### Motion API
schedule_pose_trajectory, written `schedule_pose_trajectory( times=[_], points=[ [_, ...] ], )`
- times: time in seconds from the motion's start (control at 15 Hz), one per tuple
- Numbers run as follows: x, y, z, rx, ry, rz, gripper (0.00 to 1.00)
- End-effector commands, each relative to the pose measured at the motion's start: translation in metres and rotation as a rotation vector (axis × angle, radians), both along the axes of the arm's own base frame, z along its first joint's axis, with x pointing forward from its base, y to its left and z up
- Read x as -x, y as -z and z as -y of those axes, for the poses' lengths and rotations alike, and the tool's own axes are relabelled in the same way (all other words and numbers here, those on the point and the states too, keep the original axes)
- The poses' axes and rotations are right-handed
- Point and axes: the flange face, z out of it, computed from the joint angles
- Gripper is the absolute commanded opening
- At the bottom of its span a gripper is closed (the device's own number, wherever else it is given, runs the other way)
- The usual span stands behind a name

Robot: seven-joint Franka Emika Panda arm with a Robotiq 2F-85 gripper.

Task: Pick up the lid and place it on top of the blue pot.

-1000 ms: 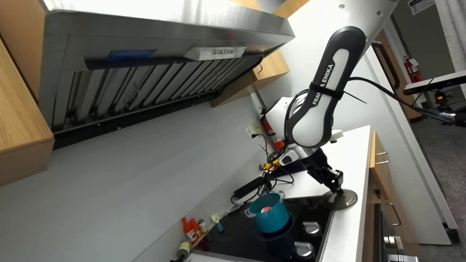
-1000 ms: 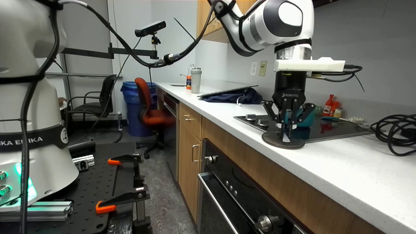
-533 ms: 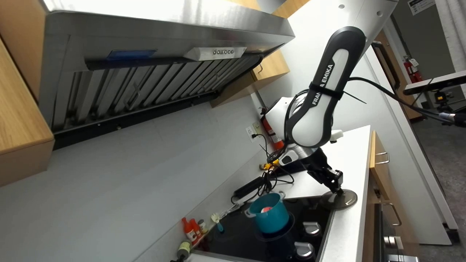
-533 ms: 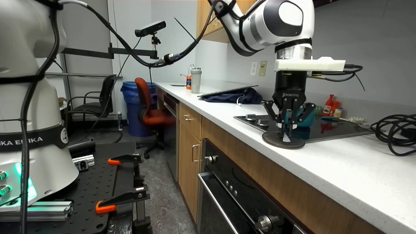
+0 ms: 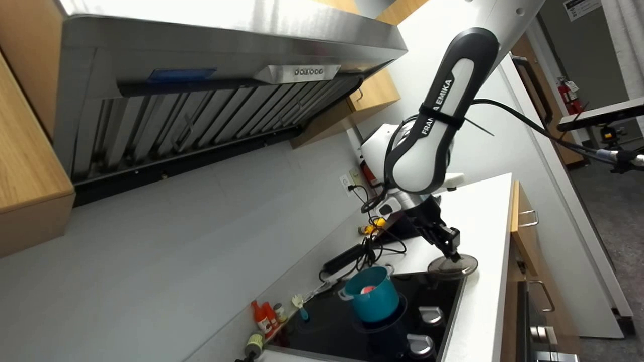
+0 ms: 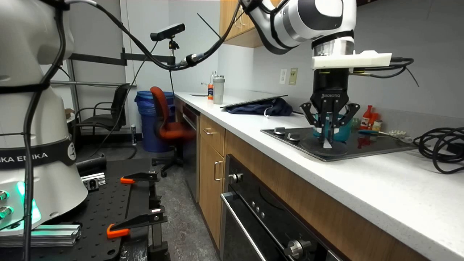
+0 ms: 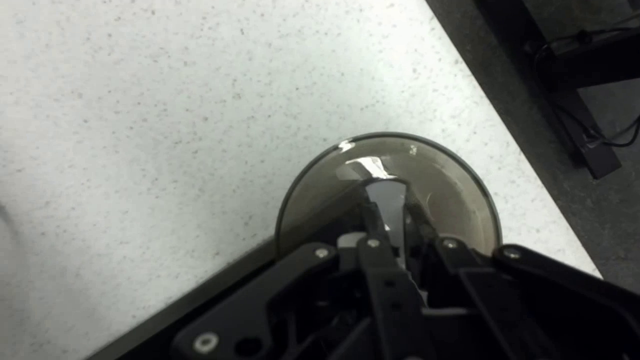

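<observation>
The lid [image 5: 464,268] is a round, smoky-grey, see-through disc with a thin rim. It also shows in an exterior view [image 6: 311,145] and in the wrist view [image 7: 450,187]. My gripper [image 5: 454,257] is shut on the lid's knob, which the fingers hide; the fingers [image 6: 326,140] point down. In the wrist view the gripper [image 7: 392,222] covers the lid's near part. The lid hangs roughly level above the front edge of the hob. The blue pot [image 5: 378,302] stands open on the hob, behind the gripper in an exterior view [image 6: 343,132]. The wrist view does not show the pot.
A red and white thing [image 5: 368,289] lies inside the pot. The black hob [image 5: 332,327] has silver knobs [image 5: 431,314] at its front. Red bottles [image 5: 260,318] and a brush [image 5: 300,305] are along the wall. Black cables [image 6: 444,145] lie on the white counter [image 6: 391,195].
My gripper has risen with the lid and barely moved sideways. The lid came up with it. The pot has not moved.
</observation>
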Motion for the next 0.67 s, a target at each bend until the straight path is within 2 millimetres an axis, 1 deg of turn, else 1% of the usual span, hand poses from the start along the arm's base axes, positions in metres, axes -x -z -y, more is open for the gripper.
schedule_pose_trajectory(
  times=[0.0, 0.27, 0.6],
  points=[
    [-0.014, -0.025, 0.0, 0.0, 0.053, 0.06, 0.04],
    [-0.027, -0.037, -0.004, 0.008, 0.073, 0.115, 0.04],
    [-0.038, -0.053, -0.008, 0.008, 0.089, 0.169, 0.04]
  ],
)
